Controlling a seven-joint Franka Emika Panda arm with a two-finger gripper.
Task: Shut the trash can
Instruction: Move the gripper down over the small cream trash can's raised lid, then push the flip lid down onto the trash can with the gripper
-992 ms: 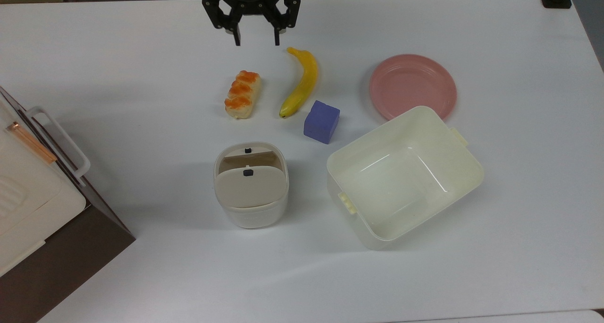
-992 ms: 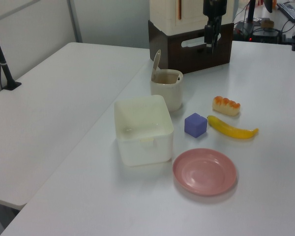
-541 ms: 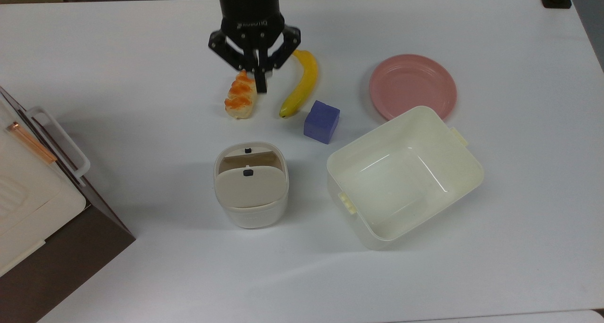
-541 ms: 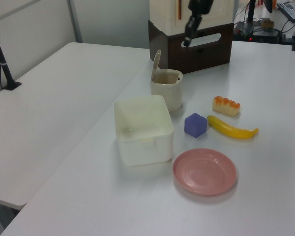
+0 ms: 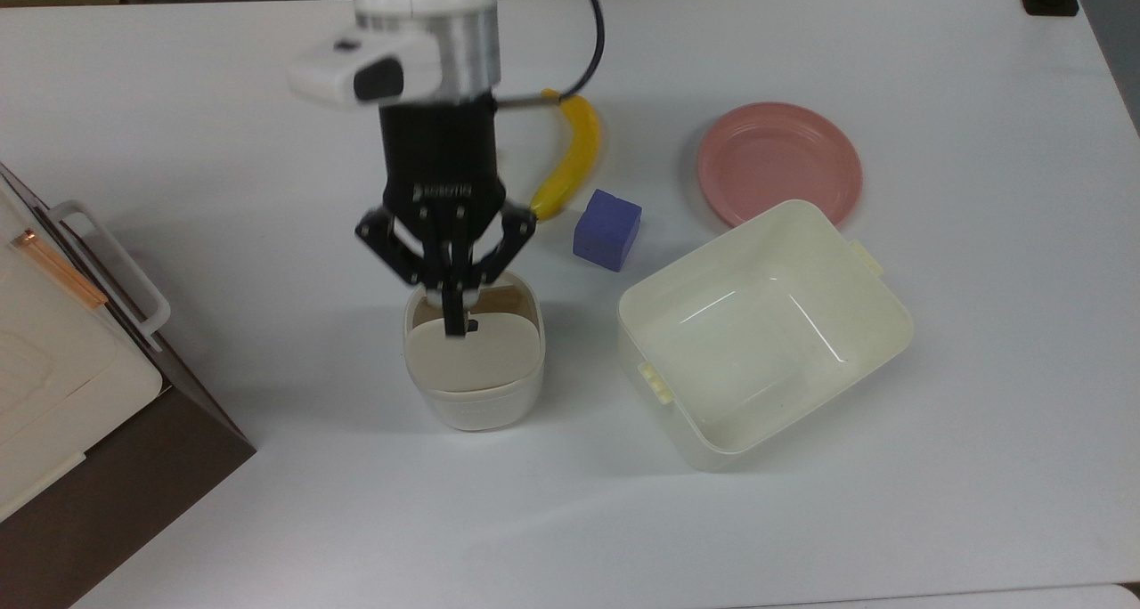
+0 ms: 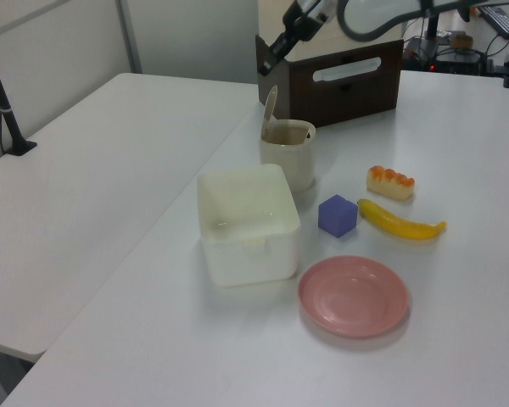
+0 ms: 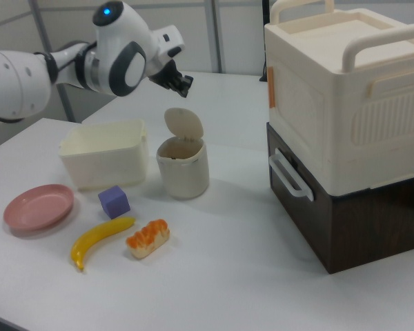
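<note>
Lid [image 7: 183,123]: upright, trash can [image 7: 183,167] open.
Gripper [image 5: 454,317]: above the lid, jaws together, holding nothing.
Left: push lid down.

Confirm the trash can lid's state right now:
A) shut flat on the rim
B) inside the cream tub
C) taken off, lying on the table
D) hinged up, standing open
D: in the right view the beige lid stands upright above the trash can, whose mouth is open, with the gripper above it and apart from it.
</note>
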